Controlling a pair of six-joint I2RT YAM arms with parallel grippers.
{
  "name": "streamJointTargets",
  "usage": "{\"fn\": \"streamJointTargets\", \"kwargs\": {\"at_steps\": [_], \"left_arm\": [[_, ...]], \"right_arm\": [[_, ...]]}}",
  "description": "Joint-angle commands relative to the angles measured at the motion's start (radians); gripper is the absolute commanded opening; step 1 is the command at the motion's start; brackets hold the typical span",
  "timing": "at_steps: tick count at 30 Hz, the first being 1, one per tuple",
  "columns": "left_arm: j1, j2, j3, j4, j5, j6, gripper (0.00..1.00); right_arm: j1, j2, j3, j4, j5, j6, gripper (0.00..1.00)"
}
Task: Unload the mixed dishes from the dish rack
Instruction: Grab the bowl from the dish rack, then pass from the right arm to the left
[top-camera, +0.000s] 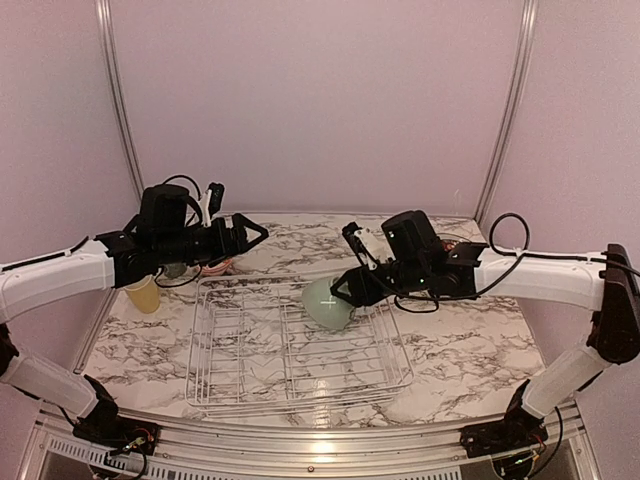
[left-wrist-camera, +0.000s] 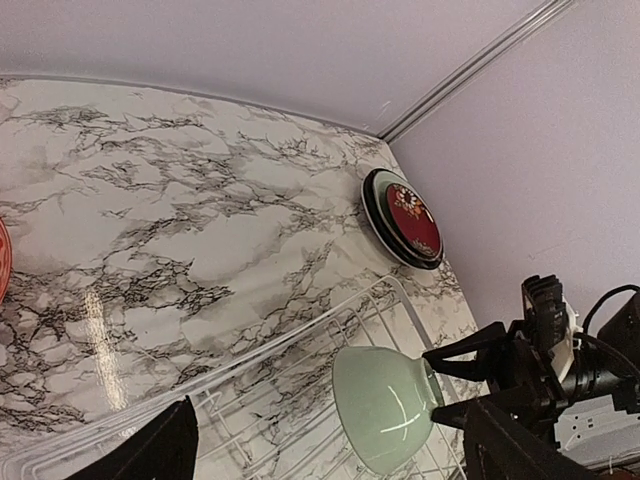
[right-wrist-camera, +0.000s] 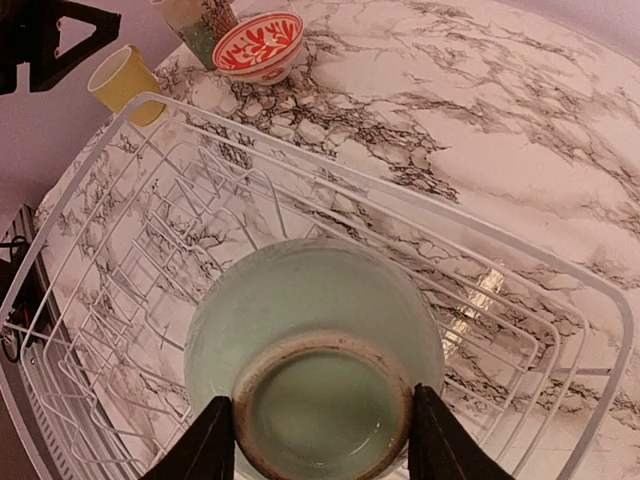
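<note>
Open marble (top-camera: 470, 360) right of the dish rack (top-camera: 260, 340) — plate stack (left-wrist-camera: 403, 218) at far-right corner, yellow cup (top-camera: 143, 293) leftward

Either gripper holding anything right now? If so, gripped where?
Right gripper holds the pale green bowl, fingers clamped on either side of its foot ring. Left gripper is open, holding nothing.

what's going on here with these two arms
The right gripper grips a pale green bowl by its base, toward the far side of the wire rack, which holds nothing else visible. The left gripper hangs open and empty over the far left of the table. On the table sit a stack of plates at the far right corner, and a red-patterned bowl, yellow cup and tall cup on the left.
</note>
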Motion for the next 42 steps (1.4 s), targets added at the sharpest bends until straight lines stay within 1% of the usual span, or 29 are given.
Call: {"fn": "streamJointTargets", "kwargs": {"at_steps": [1,5,9,11,16,22,27,33,37,42], "left_arm": [[-0.003,0.0,-0.033,0.141,0.096,-0.087,0.95],[-0.018,0.05,-0.087,0.32,0.203,-0.217,0.95],[-0.063,0.104,-0.105,0.449,0.247,-0.297,0.94],[-0.086,0.138,-0.102,0.506,0.271,-0.333,0.94],[-0.129,0.213,-0.082,0.614,0.32,-0.41,0.93],[-0.161,0.288,-0.061,0.773,0.374,-0.514,0.88],[-0.167,0.335,-0.056,0.899,0.398,-0.593,0.75],[-0.168,0.355,-0.061,1.006,0.404,-0.647,0.54],[-0.169,0.362,-0.058,1.036,0.407,-0.66,0.42],[-0.169,0.372,-0.051,1.028,0.414,-0.662,0.28]], "right_arm": [[-0.019,-0.06,-0.015,0.204,-0.104,0.1,0.22],[-0.055,-0.089,-0.083,0.344,-0.148,0.19,0.21],[-0.112,-0.117,-0.164,0.522,-0.217,0.299,0.21],[-0.128,-0.124,-0.184,0.582,-0.232,0.331,0.2],[-0.136,-0.132,-0.189,0.65,-0.23,0.351,0.2],[-0.135,-0.12,-0.203,0.732,-0.243,0.384,0.2],[-0.136,-0.103,-0.211,0.787,-0.267,0.415,0.2],[-0.137,-0.1,-0.238,0.85,-0.281,0.449,0.2],[-0.137,-0.097,-0.244,0.866,-0.285,0.456,0.2],[-0.137,-0.095,-0.246,0.875,-0.288,0.458,0.2]]}}
